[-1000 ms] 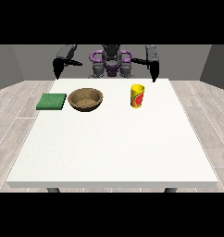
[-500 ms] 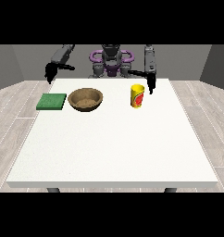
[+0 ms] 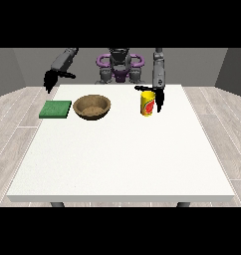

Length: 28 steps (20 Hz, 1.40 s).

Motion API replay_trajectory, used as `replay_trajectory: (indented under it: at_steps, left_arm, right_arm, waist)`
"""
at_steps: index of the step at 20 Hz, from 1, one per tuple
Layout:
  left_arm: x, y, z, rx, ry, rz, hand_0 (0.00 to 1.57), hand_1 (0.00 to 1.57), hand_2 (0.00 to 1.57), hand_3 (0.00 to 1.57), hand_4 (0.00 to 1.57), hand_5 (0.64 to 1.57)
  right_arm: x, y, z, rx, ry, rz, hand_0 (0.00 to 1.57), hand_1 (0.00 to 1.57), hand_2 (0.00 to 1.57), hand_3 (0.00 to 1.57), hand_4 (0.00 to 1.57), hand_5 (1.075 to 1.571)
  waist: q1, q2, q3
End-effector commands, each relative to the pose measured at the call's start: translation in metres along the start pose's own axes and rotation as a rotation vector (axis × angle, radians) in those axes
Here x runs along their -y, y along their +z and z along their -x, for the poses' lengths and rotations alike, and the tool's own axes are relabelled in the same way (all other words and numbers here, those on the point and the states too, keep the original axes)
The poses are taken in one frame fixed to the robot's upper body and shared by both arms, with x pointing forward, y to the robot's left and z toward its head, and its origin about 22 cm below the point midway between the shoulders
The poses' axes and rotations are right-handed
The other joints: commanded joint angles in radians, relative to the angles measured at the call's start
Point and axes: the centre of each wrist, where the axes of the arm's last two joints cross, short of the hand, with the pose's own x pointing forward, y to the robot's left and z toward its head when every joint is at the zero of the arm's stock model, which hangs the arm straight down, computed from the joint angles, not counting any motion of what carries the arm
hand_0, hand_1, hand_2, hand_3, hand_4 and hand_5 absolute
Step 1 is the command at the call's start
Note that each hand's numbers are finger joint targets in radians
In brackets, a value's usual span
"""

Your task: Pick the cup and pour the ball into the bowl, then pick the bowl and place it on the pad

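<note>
Cup (image 3: 148, 103), yellow with a red mark on its side, is what I am working on, but I start with the largest thing around it. A big white table (image 3: 122, 154) fills most of the view, reaching from my body at the top down towards the camera. Pale wooden flooring (image 3: 219, 119) shows on either side of it, with grey walls behind me. My torso (image 3: 119, 67), grey with purple rings, sits small at the far edge of the table.

A brown wooden bowl (image 3: 92, 107) stands upright on the far part of the table, a little toward the view's left of centre. Just beside it, further to the view's left and not touching it, lies a flat green pad (image 3: 56, 109). The cup stands upright on the table at the view's right of the bowl, well apart from it. I cannot see a ball inside it from this angle.

My hand at the view's right (image 3: 158, 98) hangs down right next to the cup, on its right side, fingers pointing downward and released, the thumb stretched out over the cup's rim. It grasps nothing. My hand at the view's left (image 3: 50, 80) is raised above the table's far left corner, behind the pad, fingers drooping and relaxed, also holding nothing.
</note>
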Motion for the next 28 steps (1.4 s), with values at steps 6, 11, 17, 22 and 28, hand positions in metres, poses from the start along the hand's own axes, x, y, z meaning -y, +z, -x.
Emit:
replay_trajectory:
  at_steps: [6,11,17,22,28]
  left_arm:
    - [-0.03,-0.004,0.01,0.053,-0.402,-0.079,1.31,1.31,1.57,1.57,0.81,1.515]
    - [0.0,-0.011,0.011,0.037,-0.418,-0.079,1.34,1.34,1.57,1.57,0.87,1.506]
    - [0.021,-0.015,0.003,0.018,-0.562,-0.019,1.34,1.34,1.57,1.57,0.97,1.53]
    - [0.06,-0.02,-0.009,-0.033,-0.654,0.134,1.38,1.38,1.57,1.57,1.03,1.536]
    - [0.117,-0.018,-0.029,0.023,-0.769,0.237,1.38,1.38,1.57,1.57,1.14,1.567]
  right_arm:
    - [0.002,-0.018,-0.019,0.06,-0.024,-0.059,0.0,0.0,0.0,0.0,0.0,1.558]
    - [0.048,-0.032,-0.045,0.07,-0.018,-0.046,0.0,0.0,0.0,0.0,0.0,1.556]
    - [0.083,0.007,-0.011,-0.082,-0.009,0.06,0.0,0.0,0.0,0.0,0.0,1.557]
    - [0.088,0.051,0.026,-0.245,0.007,0.139,0.0,0.0,0.0,0.0,0.0,1.56]
    - [0.102,0.08,0.041,-0.263,0.03,0.216,0.0,0.0,0.0,0.0,0.0,1.558]
  waist:
    - [-0.089,0.059,0.0003]
    - [-0.095,0.055,0.0007]
    - [-0.022,-0.094,0.0028]
    - [0.071,-0.252,0.003]
    - [0.161,-0.283,0.0024]
